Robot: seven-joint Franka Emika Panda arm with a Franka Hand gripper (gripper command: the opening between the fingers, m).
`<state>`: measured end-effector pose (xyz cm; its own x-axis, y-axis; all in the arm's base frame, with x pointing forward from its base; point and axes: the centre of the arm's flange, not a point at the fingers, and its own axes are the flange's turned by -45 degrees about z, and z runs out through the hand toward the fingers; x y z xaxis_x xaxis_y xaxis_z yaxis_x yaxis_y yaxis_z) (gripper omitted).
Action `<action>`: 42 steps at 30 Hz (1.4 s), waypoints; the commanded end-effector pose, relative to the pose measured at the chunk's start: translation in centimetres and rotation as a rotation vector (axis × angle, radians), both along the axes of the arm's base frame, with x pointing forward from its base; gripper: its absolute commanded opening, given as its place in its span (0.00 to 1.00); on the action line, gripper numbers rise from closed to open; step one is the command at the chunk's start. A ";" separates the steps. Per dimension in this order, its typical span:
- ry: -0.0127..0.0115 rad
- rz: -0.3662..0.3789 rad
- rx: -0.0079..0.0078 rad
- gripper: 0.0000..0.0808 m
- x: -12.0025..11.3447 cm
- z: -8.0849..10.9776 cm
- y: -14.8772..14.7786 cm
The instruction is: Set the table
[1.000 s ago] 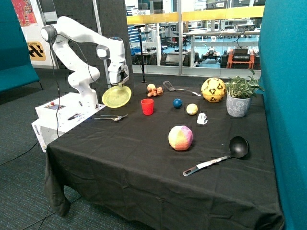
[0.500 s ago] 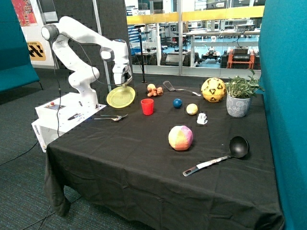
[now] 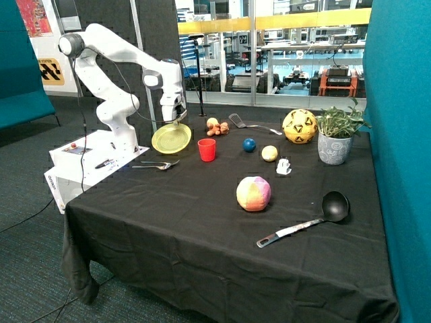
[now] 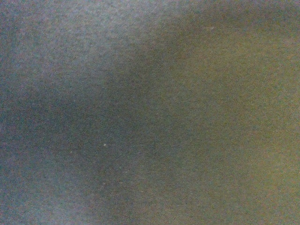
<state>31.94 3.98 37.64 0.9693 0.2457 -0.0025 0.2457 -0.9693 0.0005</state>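
Observation:
My gripper (image 3: 176, 118) is shut on the far rim of a yellow plate (image 3: 171, 138) and holds it tilted just above the black table, beside a red cup (image 3: 207, 149). A fork and spoon (image 3: 156, 164) lie on the cloth in front of the plate, near the table's edge by the robot base. The wrist view shows only a dark blur with no distinct thing in it.
A small brown teddy bear, an orange ball, a spatula (image 3: 250, 124), a blue ball (image 3: 249, 145), a yellow ball (image 3: 269, 153), a small white object (image 3: 283, 166), a yellow football (image 3: 300, 126) and a potted plant (image 3: 335, 138) stand at the back. A pink-yellow ball (image 3: 253, 193) and a black ladle (image 3: 310, 218) lie nearer the front.
The arm has carried the yellow plate sideways toward the red cup and a little lower. Nothing else on the table has moved.

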 end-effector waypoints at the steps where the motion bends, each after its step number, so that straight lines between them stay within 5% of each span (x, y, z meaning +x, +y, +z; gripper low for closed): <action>1: -0.0023 0.004 0.0011 0.00 -1.3 -1.5 1.0; 37: -0.0023 -0.010 0.0011 0.00 -0.5 -4.6 1.3; 42: -0.0023 -0.005 0.0011 0.24 -0.6 -4.7 1.2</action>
<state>31.25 5.34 33.27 0.9710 0.2391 0.0010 0.2391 -0.9710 0.0005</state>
